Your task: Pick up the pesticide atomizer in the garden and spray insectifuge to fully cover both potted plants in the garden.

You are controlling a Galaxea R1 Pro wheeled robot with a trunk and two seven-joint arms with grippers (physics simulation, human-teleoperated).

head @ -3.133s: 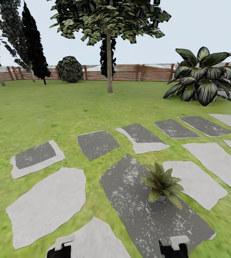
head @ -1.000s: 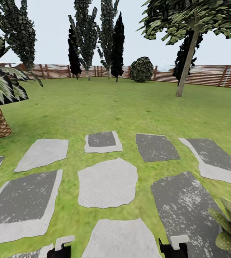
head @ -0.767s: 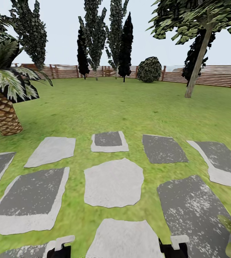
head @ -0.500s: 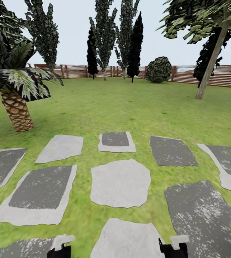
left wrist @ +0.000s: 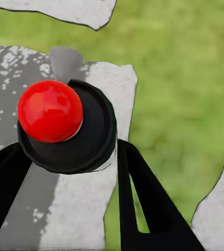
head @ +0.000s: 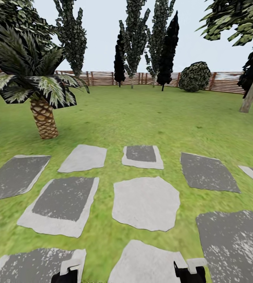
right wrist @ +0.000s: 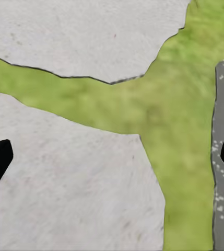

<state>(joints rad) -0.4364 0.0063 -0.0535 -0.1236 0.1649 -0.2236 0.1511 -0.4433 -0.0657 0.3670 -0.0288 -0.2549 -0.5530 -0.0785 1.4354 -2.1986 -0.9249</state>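
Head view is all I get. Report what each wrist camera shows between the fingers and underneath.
Observer: Left gripper has its fingers closed on the atomizer; its red ball on a black round mount shows between them.
Operator: Now the ground below it.
Observer: A grey-and-pale stepping stone, with grass beside it.
Operator: Give me the right side.
Observer: Right gripper is wide open and empty, over pale stones parted by a grass strip.
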